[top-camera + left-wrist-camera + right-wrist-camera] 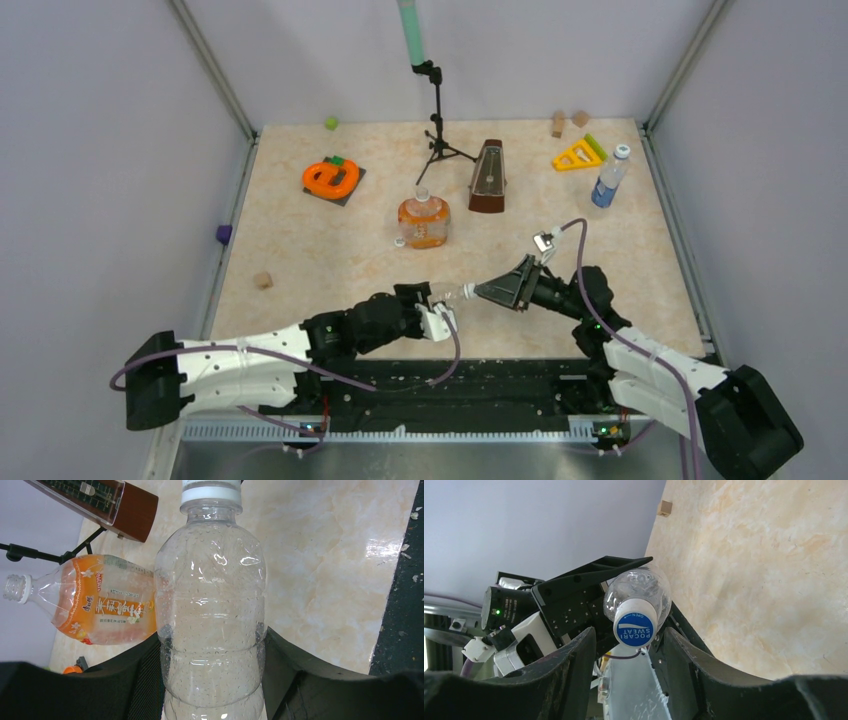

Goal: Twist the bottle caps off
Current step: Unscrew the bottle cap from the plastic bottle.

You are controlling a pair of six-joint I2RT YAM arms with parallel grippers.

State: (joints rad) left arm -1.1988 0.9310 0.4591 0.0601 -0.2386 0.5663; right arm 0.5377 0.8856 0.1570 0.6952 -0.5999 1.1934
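**1. Left gripper** [212, 642]: You had it clamped on the body of the plain clear bottle [210, 595], with 1 finger [135, 680] pressed to each side. The bottle lay roughly level, its neck pointing straight out from the fingertips toward your other arm.

**2. Right gripper** [628, 637]: You held it parted, 1 finger [569, 665] on either side of the blue-topped cap [635, 627]. There was a clear gap on 1 side. On the other side you cannot tell whether finger and cap touched.

**3. Blue-topped cap:** It was seated on the neck of the clear bottle, between the right fingertips, with its printed face toward the right wrist camera.

**4. Orange bottle** [423, 222]: It stood upright on the table [300, 250], ahead of both grippers and well apart from them. Its threaded neck [15, 587] was bare. A small white cap [399, 241] lay just beside its base, on the left gripper's side.

**5. Blue-label bottle** [606, 182]: It stood far ahead of the right gripper and out to its right, near the table's far right edge, with a white cap [622, 152] on top.

**6. Metronome** [488, 177]: This brown item stood beyond the orange bottle, ahead of the right gripper.

**7. Other items:**
- A black tripod stand [437, 135] stood beside the metronome.
- An orange ring-shaped toy [331, 178] was far ahead of the left gripper and to its left.
- A yellow triangle [578, 156] lay near the blue-label bottle.
- 1 wooden block [263, 280] lay off to the left of the left gripper.
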